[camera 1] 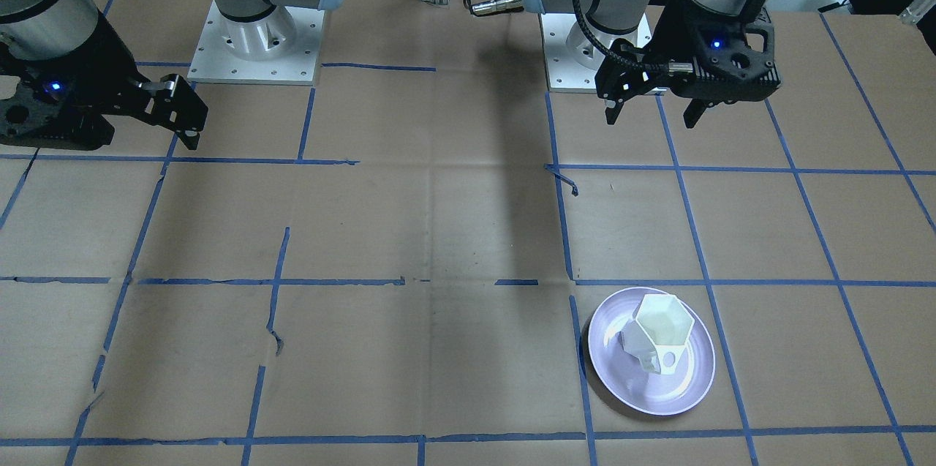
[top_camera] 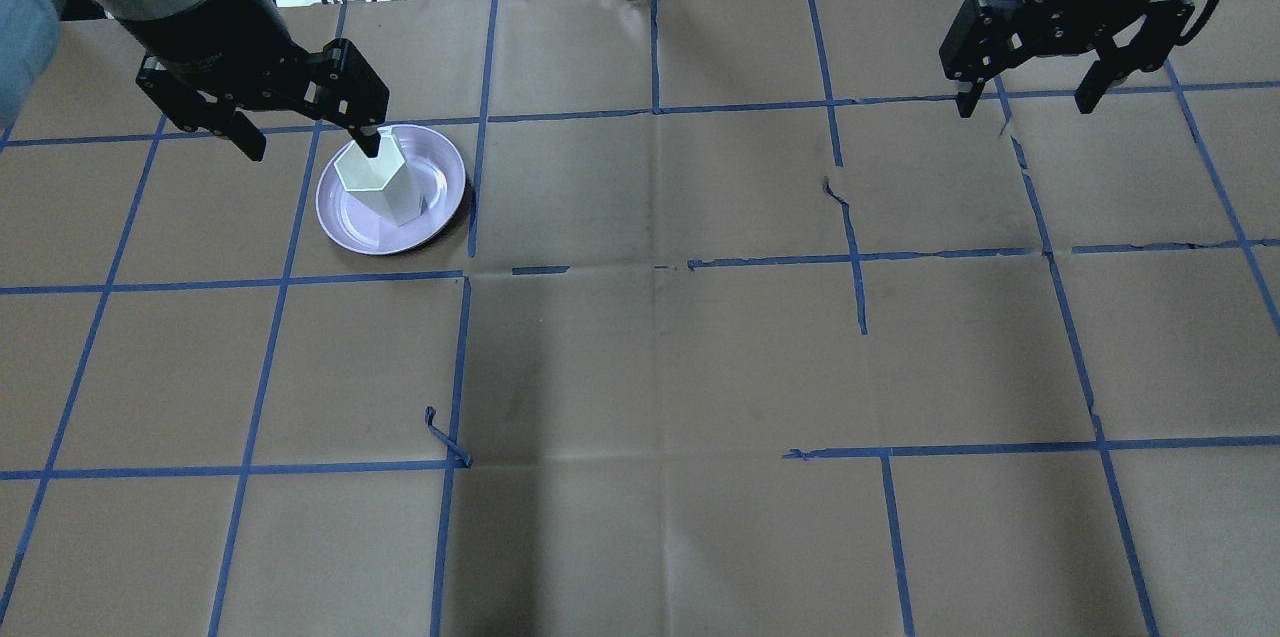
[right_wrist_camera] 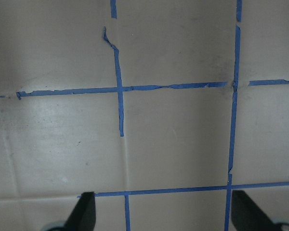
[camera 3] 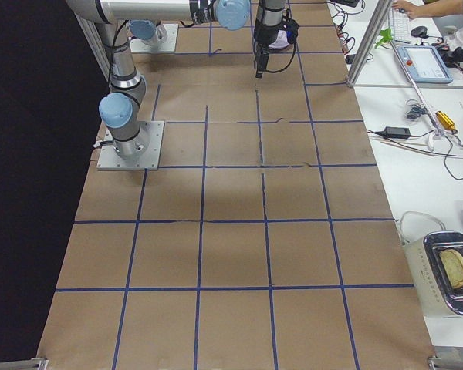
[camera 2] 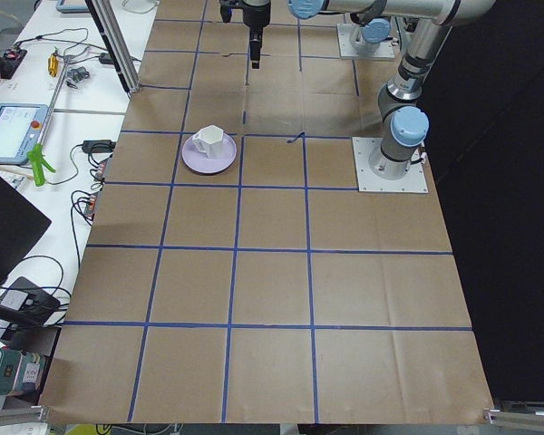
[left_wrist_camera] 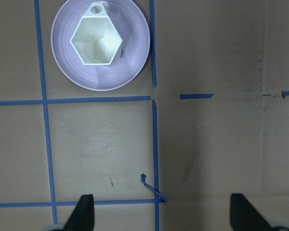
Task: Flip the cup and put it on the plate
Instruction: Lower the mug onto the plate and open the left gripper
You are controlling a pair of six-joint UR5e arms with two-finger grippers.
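Observation:
The white faceted cup [camera 1: 662, 331] stands upright, opening up, on the pale lavender plate [camera 1: 680, 393], its handle toward the table's far edge. It shows from straight above in the left wrist view, cup [left_wrist_camera: 95, 42] on plate [left_wrist_camera: 132, 62]. My left gripper [camera 1: 651, 113] is open and empty, raised well above the table and apart from the cup; in the overhead view it [top_camera: 305, 145] overlaps the cup [top_camera: 385, 187] and plate [top_camera: 440, 192] only by perspective. My right gripper [top_camera: 1022, 105] is open and empty, raised over the far right of the table.
Brown paper with a blue tape grid covers the table. A loose curl of tape [top_camera: 440, 432] sticks up near the middle left. The two arm base plates [camera 1: 252, 49] stand at the robot's edge. Benches with equipment [camera 3: 432, 69] flank the far side.

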